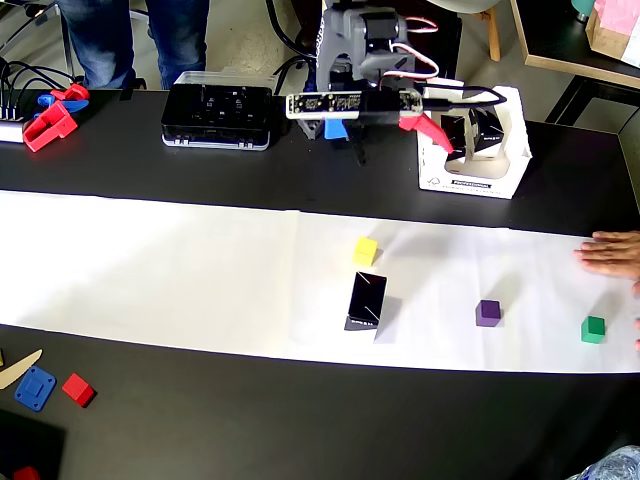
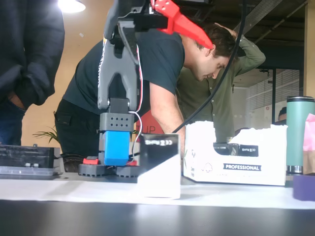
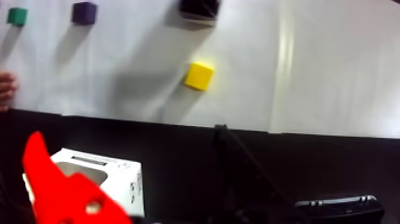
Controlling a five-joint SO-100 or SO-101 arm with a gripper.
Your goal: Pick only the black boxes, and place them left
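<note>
One black box stands on the white paper, just below the yellow cube; it fills the foreground of the fixed view and shows at the top edge of the wrist view. The white bin sits at the back right with two black boxes inside; one of them shows through the cut-away front. My gripper hangs just left of the bin, open, with nothing between its fingers. Its red finger points down toward the bin. In the wrist view the red finger overlaps the bin.
A yellow cube, a purple cube and a green cube lie on the paper. A person's hand rests at the right edge. A flat black case sits at the back left, with red and blue parts to the left of it.
</note>
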